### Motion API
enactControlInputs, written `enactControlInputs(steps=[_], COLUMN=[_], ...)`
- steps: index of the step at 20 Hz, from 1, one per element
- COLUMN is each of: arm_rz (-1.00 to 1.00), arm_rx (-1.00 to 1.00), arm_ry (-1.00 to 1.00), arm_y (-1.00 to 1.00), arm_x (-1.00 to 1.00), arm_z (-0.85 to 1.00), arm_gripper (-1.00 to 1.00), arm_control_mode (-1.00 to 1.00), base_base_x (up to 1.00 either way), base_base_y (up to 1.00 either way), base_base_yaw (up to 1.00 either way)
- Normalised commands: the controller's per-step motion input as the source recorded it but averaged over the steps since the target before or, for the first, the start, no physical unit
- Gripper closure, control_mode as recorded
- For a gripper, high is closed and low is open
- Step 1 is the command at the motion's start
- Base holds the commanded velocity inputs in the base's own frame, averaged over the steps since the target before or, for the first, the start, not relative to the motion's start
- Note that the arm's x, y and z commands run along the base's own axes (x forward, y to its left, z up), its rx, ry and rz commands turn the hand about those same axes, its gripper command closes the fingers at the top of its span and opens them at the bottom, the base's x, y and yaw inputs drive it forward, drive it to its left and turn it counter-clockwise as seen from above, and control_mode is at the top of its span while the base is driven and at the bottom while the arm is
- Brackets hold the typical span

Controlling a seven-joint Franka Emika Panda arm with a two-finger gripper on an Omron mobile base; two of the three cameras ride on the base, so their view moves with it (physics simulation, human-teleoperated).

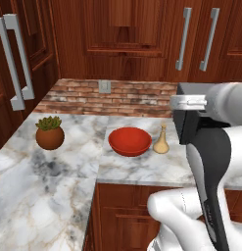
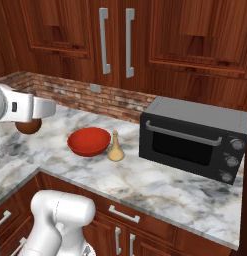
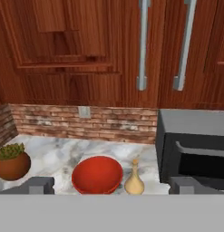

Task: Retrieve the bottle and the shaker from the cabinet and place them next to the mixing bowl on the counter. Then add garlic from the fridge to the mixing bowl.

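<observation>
Tan bottle [image 2: 115, 148] upright on my marble counter [image 2: 160, 187], just beside glossy red mixing bowl [image 2: 89, 141], bowl empty, upright.

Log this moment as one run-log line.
bottle: on counter, beside mixing bowl | shaker: not yet placed | gripper: open, empty

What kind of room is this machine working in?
It looks like a home kitchen, computer-rendered: a marble counter under wooden cabinets, a black toaster oven, and a red mixing bowl beside a small tan bottle.
</observation>
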Motion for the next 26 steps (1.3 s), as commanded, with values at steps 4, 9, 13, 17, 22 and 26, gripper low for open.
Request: enactControlInputs(steps=[4,9,13,17,22,26], arm_rz=[0.00,0.00,-0.02,-0.02,-0.01,0.00], arm_rx=[0.08,0.03,0.00,0.00,0.10,0.09], arm_ry=[0.48,0.26,0.01,-0.02,-0.02,0.00], arm_y=[0.00,0.00,0.00,0.00,-0.12,-0.06], arm_x=[0.00,0.00,-0.09,-0.45,-0.91,-0.66], arm_z=[-0.35,-0.58,-0.87,-0.35,0.04,0.03], arm_gripper=[-1.00,-1.00,-1.00,-1.00,-1.00,-1.00], arm_control_mode=[-1.00,-1.00,-1.00,-1.00,-1.00,-1.00], base_base_x=[0.00,0.00,0.00,0.00,0.00,0.00], base_base_y=[0.00,0.00,0.00,0.00,0.00,0.00], base_base_yaw=[0.00,0.00,0.00,0.00,0.00,0.00])
